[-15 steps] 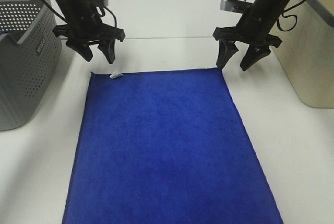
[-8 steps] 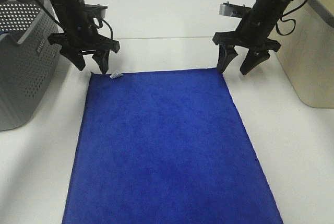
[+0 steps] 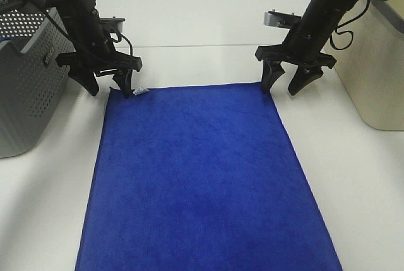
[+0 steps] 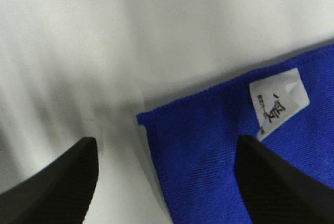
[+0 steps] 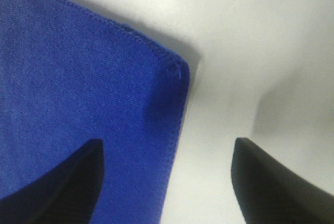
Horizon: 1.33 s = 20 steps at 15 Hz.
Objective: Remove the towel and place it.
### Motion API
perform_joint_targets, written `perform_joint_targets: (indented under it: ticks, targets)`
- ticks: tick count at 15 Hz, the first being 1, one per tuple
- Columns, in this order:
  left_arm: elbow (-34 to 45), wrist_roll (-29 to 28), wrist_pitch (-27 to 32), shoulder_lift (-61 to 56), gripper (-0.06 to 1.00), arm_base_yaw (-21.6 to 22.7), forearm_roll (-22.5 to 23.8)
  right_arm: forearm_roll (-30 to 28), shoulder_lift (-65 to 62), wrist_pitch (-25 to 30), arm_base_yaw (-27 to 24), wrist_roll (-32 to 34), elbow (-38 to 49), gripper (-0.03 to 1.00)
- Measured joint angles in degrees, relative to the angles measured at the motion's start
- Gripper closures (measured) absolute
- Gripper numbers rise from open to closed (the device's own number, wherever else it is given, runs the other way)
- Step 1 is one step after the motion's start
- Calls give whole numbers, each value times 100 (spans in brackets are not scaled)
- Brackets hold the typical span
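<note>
Both gape empty: left pincer (image 3: 112,92), right pincer (image 3: 279,90); towel (image 3: 202,182) lies lengthwise front-to-back.

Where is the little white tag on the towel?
In the high view, the white tag sits at the far left corner of the blue towel, just beside the open left gripper, near the grey basket.
</note>
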Motion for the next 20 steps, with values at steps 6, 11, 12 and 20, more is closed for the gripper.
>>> perform_joint_targets:
  ticks: [6,11,12,20]
  targets:
    - [6,0,0,120,25,0,-46,0,11,-539,0,0,0,29]
    - [6,0,0,115,25,0,-52,6,275,-665,0,80,-17,29]
    - [6,0,0,115,25,0,-57,6,286,-659,0,126,-29,28]
    - [-11,17,0,149,25,-143,-413,126,338,-579,52,160,-80,24]
